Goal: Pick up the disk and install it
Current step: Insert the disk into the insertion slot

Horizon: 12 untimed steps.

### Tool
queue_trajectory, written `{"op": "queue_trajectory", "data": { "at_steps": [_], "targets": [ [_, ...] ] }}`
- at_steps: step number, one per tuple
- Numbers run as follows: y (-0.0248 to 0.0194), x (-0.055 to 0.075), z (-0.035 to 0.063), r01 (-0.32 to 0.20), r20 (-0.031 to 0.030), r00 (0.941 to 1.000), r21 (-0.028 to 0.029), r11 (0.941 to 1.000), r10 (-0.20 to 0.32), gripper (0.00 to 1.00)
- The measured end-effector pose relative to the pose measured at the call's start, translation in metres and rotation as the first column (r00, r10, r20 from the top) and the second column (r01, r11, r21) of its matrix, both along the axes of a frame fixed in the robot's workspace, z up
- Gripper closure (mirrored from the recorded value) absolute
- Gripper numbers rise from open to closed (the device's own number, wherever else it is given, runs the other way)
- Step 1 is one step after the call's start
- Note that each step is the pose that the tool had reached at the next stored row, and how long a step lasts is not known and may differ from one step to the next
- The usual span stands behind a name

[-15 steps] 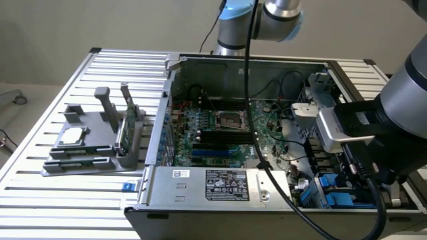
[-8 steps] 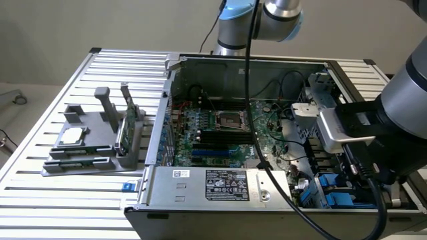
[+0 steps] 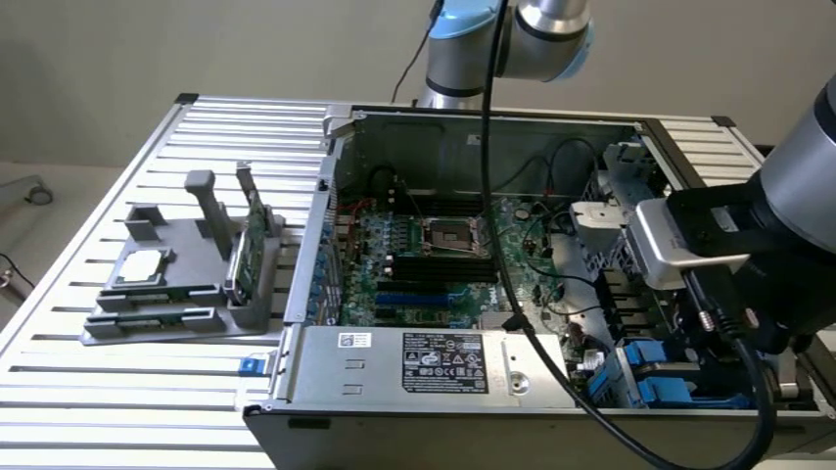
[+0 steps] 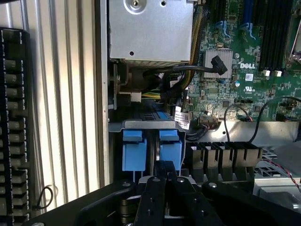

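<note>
Since the disk (image 4: 170, 148) looks seated in the drive bay (image 4: 141, 125), the hand (image 4: 165, 165) is pressed together right at it, probably for pushing.

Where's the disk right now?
The disk sits in the drive bay, at the exterior view's right, its blue carrier right at the gripper, beside the power supply.

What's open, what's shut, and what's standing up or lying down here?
computer case: open, lid off, insides showing
disk: tucked inside the case, blue frame showing
gripper: shut, right by the disk's blue frame; can't tell if it touches
green memory stick: standing on its edge in the grey holder
silver chip: lying flat on the holder
</note>
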State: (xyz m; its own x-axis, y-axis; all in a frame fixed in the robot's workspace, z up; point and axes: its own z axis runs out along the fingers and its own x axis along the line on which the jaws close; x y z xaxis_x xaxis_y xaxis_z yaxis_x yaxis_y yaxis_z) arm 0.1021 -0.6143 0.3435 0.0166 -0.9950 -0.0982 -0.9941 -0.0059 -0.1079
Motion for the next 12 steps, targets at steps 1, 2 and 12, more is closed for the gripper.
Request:
{"op": "queue_trajectory", "data": {
  "at_steps": [1,2,12],
  "targets": [
    [0.0001,0.000,0.0029,0.000,-0.0001,1.0000,-0.0002,1.0000,0.000,0.86],
    [0.0003,0.000,0.0060,0.000,-0.0002,1.0000,0.0002,1.0000,0.000,0.86],
    [0.0013,0.001,0.0154,0.000,-0.0005,1.0000,0.0006,1.0000,0.000,0.86]
  ]
}}
